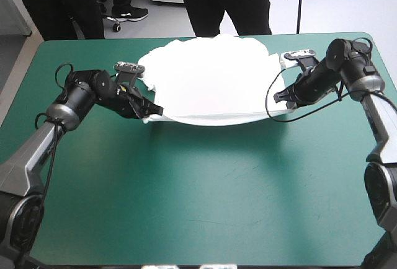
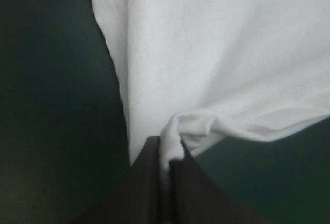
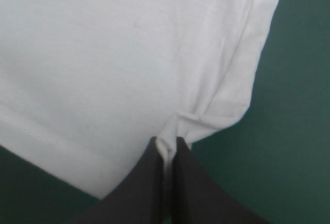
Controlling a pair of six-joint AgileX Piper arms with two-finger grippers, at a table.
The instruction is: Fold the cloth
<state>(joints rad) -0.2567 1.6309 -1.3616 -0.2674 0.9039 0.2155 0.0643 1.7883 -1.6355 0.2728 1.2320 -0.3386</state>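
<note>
As you look in from the near edge, the teal-green cover [image 1: 198, 194] fills the front half of the table. Then you hit the near hem of the T-shirt [image 1: 211, 80], which runs in a shallow curve between your two grippers. Your left gripper [image 1: 152, 113] is clamped on the hem corner on its side. In the left wrist view the black fingers [image 2: 144, 193] are nearly together, with a bunched fold of white pinched between them. Same deal for your right gripper [image 1: 280, 97]: its wrist view shows the fingers [image 3: 193, 193] squeezed onto the other hem corner, fabric puckered right at the tips. Past the grippers the shirt spreads out white and mostly smooth over the far middle of the table, and its rumpled far side reaches just about to the far edge.
</note>
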